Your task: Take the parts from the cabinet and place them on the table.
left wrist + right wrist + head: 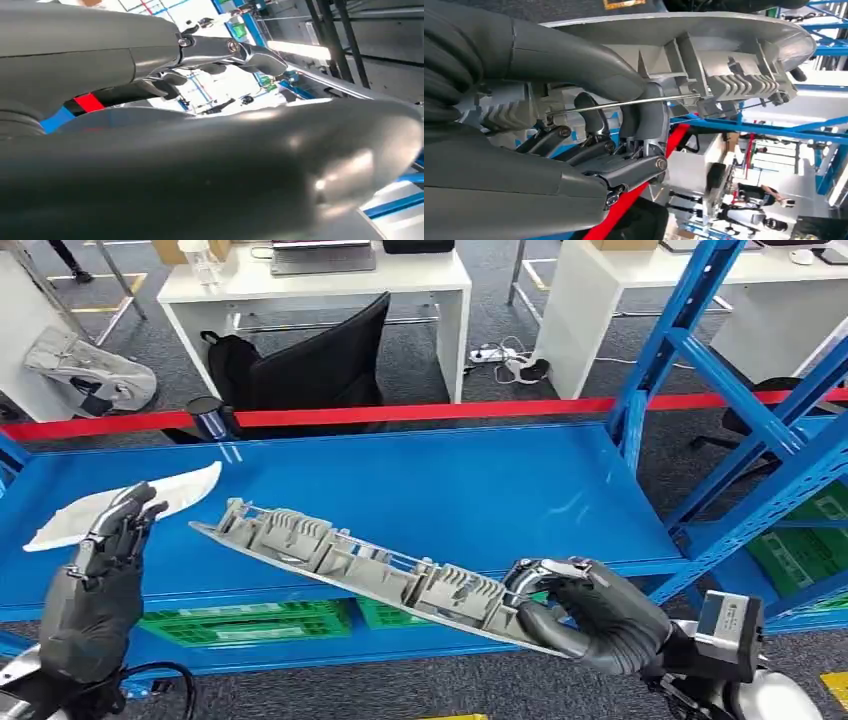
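A long grey ribbed plastic part [340, 555] stretches diagonally over the front of the blue cabinet shelf [420, 490]. My right hand [590, 615] grips its near end, fingers wrapped around it; the right wrist view shows the same part [704, 55] held in that hand [589, 115] close up. A white flat part [120, 502] lies on the shelf at the left. My left hand [100, 580] is raised just in front of the white part, fingers apart and holding nothing. The left wrist view is mostly my own hand [200, 165], blurred.
Blue rack uprights [700, 370] rise at the right. A red barrier tape [400, 414] runs behind the shelf. Green crates [250, 622] sit on the level below. White desks [320, 290] and a black chair [320, 365] stand beyond.
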`<action>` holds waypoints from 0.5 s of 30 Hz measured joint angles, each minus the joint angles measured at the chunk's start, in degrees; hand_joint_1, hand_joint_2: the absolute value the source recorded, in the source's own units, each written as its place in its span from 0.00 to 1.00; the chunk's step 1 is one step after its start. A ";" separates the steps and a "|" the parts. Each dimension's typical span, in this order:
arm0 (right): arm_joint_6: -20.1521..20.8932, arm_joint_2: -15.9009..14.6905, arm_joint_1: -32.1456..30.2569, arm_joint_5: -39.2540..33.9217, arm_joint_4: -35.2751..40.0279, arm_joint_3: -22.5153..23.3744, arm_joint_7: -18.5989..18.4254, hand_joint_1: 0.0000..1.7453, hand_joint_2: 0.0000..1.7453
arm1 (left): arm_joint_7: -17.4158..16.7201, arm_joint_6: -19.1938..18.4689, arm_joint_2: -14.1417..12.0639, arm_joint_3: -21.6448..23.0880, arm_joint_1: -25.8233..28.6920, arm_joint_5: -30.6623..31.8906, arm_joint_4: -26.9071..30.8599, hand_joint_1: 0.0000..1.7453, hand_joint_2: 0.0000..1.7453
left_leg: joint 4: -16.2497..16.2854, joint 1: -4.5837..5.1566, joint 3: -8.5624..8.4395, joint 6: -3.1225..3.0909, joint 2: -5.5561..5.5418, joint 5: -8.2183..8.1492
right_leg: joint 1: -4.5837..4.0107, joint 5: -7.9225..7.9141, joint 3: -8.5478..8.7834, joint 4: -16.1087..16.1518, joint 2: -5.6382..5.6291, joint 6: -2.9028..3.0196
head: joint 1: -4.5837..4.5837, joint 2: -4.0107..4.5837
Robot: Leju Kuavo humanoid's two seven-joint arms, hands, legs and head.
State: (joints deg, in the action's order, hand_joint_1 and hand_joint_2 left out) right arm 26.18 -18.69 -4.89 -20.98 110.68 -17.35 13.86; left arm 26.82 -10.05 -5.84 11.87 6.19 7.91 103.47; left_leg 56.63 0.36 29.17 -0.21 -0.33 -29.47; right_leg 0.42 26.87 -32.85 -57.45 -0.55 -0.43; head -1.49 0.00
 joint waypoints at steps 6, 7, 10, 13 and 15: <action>-0.22 0.00 -0.01 1.14 0.00 -0.09 -0.18 1.00 1.00 | -0.24 -1.46 -0.28 0.44 -0.01 0.65 0.07 0.00 0.00 | 0.18 0.14 0.04 -0.19 0.00 -0.11 | 0.32 -0.05 0.03 0.07 0.01 -0.10 | 0.00 0.00; -0.31 0.00 -0.02 1.25 0.00 -0.09 -0.22 1.00 1.00 | -0.24 -1.62 -0.31 0.44 -0.01 0.65 0.09 0.00 0.00 | 0.21 0.20 0.05 -0.24 0.00 -0.15 | 0.36 -0.05 0.03 0.07 0.01 -0.13 | 0.00 0.00; -0.44 0.00 -0.03 1.79 0.00 -0.09 -0.22 1.00 1.00 | -0.22 -1.79 -0.35 0.46 -0.02 0.65 0.20 0.00 0.00 | 0.40 0.42 0.16 -0.49 0.00 -0.25 | 0.47 -0.10 0.05 0.14 0.00 -0.47 | 0.00 0.00; -0.44 -0.02 -0.04 2.25 0.07 -0.02 -0.09 1.00 1.00 | -0.22 -1.97 -0.35 0.48 -0.10 0.68 0.59 0.00 0.00 | -0.44 -0.21 -0.05 -1.10 0.14 0.71 | 0.15 -0.39 0.12 0.32 -0.10 -1.09 | 0.00 0.00; -0.52 -0.04 -0.02 2.32 0.07 0.04 0.00 1.00 1.00 | -0.20 -2.05 -0.31 0.59 -0.19 0.68 0.79 0.00 0.00 | -0.69 -0.53 -0.17 -1.51 0.37 1.18 | 0.21 2.80 -1.48 -3.43 0.03 -1.29 | 0.15 0.00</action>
State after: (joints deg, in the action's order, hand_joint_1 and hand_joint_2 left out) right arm 25.66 -18.73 -4.92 -18.67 110.75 -17.31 13.86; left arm 26.62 -12.11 -6.14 12.46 6.00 8.59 104.26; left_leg 55.94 -0.17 29.00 -1.72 0.03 -28.29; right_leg 0.63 29.66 -34.33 -60.88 -0.52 -1.71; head -1.33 0.00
